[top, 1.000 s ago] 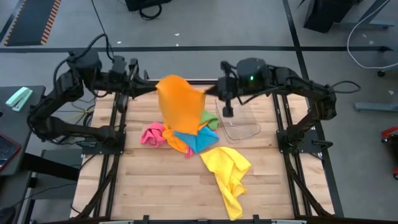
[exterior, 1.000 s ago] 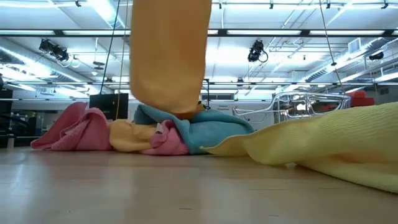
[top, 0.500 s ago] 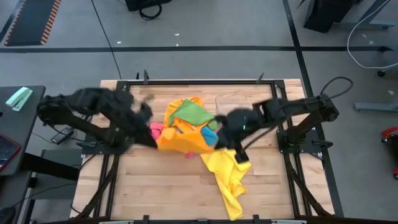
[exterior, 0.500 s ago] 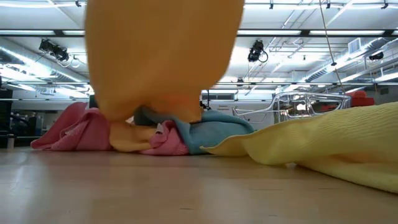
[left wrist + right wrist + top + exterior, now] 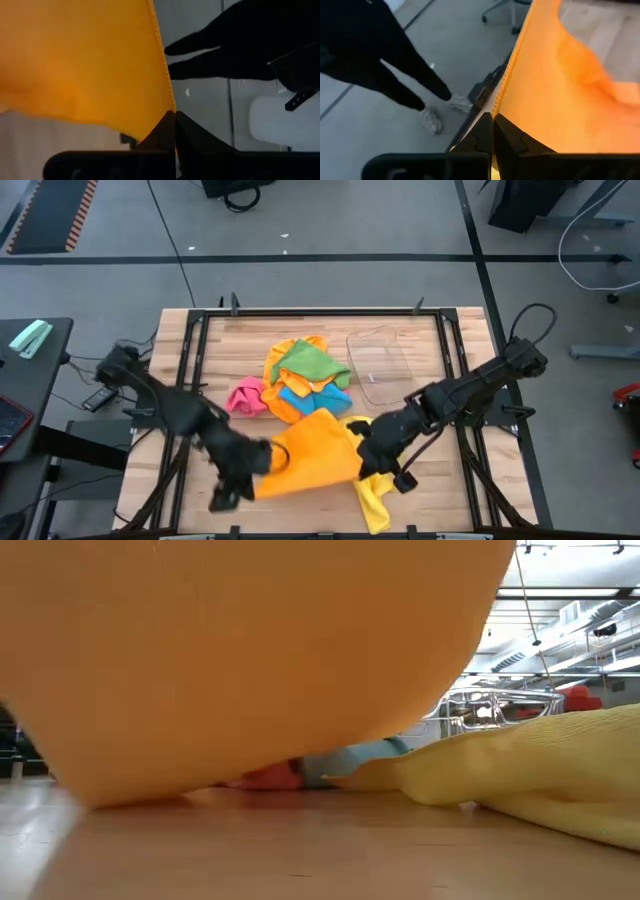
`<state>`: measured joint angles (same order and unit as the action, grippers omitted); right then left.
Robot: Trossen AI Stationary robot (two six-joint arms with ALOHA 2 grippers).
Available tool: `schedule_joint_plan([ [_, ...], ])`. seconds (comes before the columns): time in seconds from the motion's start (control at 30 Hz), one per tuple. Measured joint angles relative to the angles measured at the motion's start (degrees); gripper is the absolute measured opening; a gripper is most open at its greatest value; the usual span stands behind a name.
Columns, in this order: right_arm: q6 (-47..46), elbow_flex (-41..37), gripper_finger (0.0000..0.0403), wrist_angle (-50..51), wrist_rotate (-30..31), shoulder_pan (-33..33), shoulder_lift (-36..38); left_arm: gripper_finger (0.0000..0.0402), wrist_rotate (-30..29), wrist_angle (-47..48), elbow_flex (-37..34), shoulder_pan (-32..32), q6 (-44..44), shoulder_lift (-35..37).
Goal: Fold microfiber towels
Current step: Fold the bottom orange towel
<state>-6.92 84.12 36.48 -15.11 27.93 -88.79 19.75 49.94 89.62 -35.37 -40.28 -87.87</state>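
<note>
Desk (image 5: 300, 510): clear tray (image 5: 381, 366) at the far side, beside a heap of pink, green and blue towels (image 5: 300, 380); yellow towel (image 5: 375, 480) is partly covered by the orange towel (image 5: 305, 455). The orange towel is stretched near the front edge, one corner pinched in each closed tool: left tool (image 5: 250, 465), right tool (image 5: 365, 455), arms lowered forward.
</note>
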Motion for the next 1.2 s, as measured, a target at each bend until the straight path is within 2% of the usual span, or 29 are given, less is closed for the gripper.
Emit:
schedule_joint_plan([
  [0.3,-6.3,-2.3,0.0011,-2.7,-4.5,6.1,0.0,0.0013,0.1,-21.4,0.0,-5.0,-7.7,-9.7],
  [0.43,-7.6,-2.3,0.0011,-2.7,-4.5,8.6,0.0,0.0005,-0.1,-26.4,0.0,-6.0,-9.7,-11.7],
  [0.63,-6.4,-2.3,0.0011,-1.9,-2.7,8.3,0.0,0.0019,0.1,-26.0,0.0,-6.3,-10.1,-13.2],
  [0.77,-3.1,-2.3,0.0011,0.6,-0.2,6.0,-0.1,0.0011,-0.2,-24.1,0.0,-6.3,-9.6,-13.5],
  [0.9,1.0,-2.3,0.0011,2.1,1.3,3.4,-1.3,0.0006,-2.5,-20.3,0.0,-6.4,-9.6,-13.5],
  [1.07,5.2,-2.3,0.0011,3.5,2.0,0.7,-4.5,0.0021,-5.5,-17.5,0.0,-6.4,-9.6,-13.5],
  [1.2,7.2,-2.3,0.0011,4.2,2.7,-1.3,-6.7,0.0012,-8.2,-15.6,0.0,-6.5,-9.4,-13.5],
])
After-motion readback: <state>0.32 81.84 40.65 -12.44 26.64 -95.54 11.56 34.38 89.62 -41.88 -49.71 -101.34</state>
